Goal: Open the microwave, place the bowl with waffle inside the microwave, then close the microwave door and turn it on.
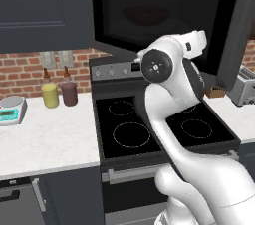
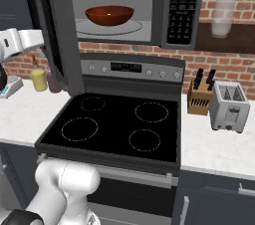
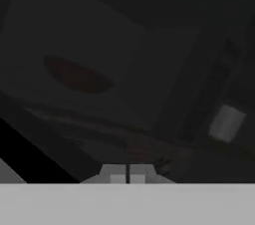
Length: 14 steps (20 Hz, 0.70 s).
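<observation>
**Bowl's in, door's hanging open**

So the bowl [image 2: 109,15] sits on the glass turntable [image 2: 130,28] inside the microwave [image 2: 149,5], above the black stovetop [image 2: 114,127]. The microwave door [image 2: 60,35] is swung out to the left, partly open. Tool [image 3: 128,173] is right against the door's dark glass, fingers together, nothing held. Can't make out the waffle. Toaster [image 2: 229,105] and knife block [image 2: 200,94] stand on the right worktop [image 2: 214,152].
</observation>
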Available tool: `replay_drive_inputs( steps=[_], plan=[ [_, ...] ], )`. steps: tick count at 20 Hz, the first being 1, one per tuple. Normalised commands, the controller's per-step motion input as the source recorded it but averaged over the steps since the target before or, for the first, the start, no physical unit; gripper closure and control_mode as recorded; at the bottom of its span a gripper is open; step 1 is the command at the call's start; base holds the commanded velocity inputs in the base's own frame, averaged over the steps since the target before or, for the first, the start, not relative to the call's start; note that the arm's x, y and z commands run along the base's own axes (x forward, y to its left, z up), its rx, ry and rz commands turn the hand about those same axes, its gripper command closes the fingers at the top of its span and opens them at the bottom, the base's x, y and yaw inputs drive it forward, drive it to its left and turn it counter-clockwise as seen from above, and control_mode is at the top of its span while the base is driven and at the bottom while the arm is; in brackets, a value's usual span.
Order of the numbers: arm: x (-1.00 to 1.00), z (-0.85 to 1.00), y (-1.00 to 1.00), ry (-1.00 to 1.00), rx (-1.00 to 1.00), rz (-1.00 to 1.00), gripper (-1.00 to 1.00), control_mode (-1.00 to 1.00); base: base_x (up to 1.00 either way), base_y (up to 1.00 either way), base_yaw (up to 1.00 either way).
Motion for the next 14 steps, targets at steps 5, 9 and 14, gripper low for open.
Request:
replay_drive_inputs(
  steps=[5, 9, 14],
  plan=[
    [0.99, 0.0, -0.13, -0.06, 0.08, 0.12, 1.0, -1.0, 0.0, 0.0, 0.0],
    [0.96, 0.01, 0.0, -0.26, 0.0, 0.17, 1.0, -1.0, 0.0, 0.0, 0.0],
    [1.0, 0.03, -0.11, -0.09, 0.03, 0.22, 1.0, -1.0, 0.0, 0.0, 0.0]
  ],
)
